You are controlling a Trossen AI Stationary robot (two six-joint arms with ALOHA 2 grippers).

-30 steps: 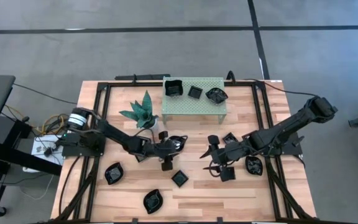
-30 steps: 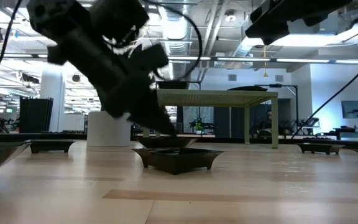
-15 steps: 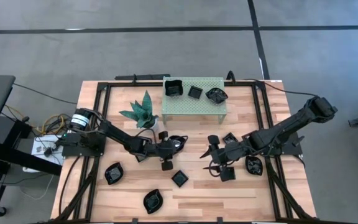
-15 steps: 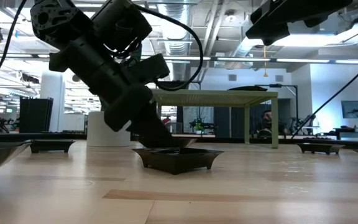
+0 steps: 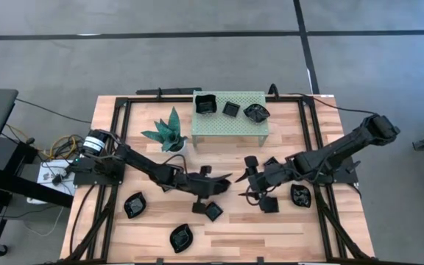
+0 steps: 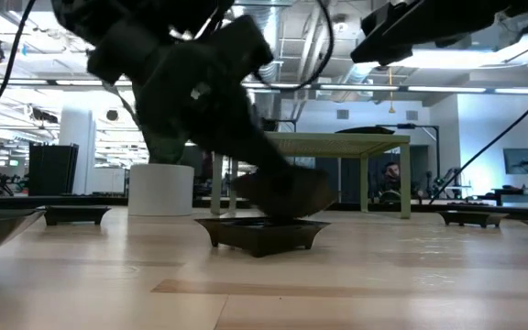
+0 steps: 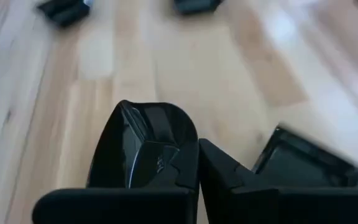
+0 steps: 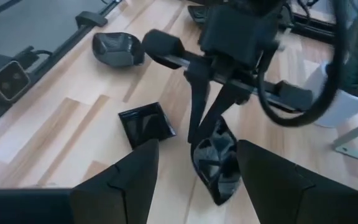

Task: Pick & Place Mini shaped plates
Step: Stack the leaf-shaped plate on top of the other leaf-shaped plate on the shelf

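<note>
left gripper point(image 5: 223, 182) is out over mid tabletop point(image 5: 300, 235), jaws pinched on the rim of a leaf-shaped plate point(image 5: 217, 184), which hangs tilted, clear of the wood. right wrist view shows it too: plate point(image 8: 217, 158) dangling from the thin dark fingers point(image 8: 205, 118). low view has that plate point(image 6: 287, 192) just above a square plate point(image 6: 261, 232) sitting flat on the wood; same square one is point(image 5: 213, 211) from above, just nr the held one.

right gripper point(image 5: 247, 179) sits close by, facing the left one, jaws spread, nothing in them.

3 more plates up on the green shelf point(image 5: 230, 125): point(image 5: 205, 104), point(image 5: 230, 109), point(image 5: 256, 112). others loose on the tabletop: point(image 5: 133, 205), point(image 5: 180, 238), point(image 5: 300, 195). plant point(image 5: 166, 132) stands just beside the shelf.
</note>
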